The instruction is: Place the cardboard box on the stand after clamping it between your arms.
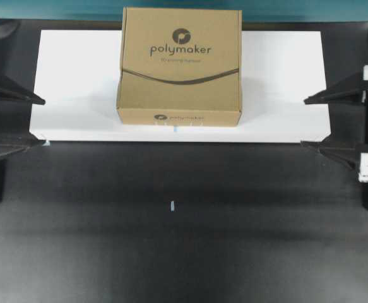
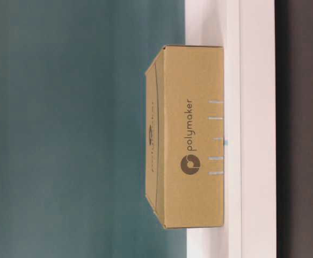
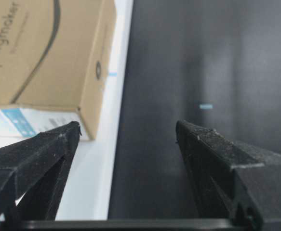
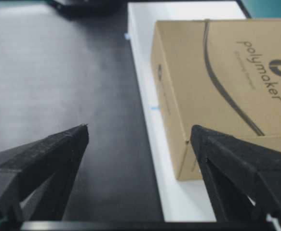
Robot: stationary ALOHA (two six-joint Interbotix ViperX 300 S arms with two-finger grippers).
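The stand occupies the 12 o'clock area of the black table. The cardboard box rests on its centre. The left gripper, at 9 o'clock, and the right gripper, at 3 o'clock, stand spread wide, holding nothing.

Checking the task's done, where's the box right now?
In the overhead view the box sits on the stand, centred at its front edge, clear of both open pincers, left and right.

Backdrop: plain teal wall behind the work area, seen as a strip along the top edge overhead.
Tabletop: matte black surface, small pale blue tape mark.
Light: soft, even, faint banding.
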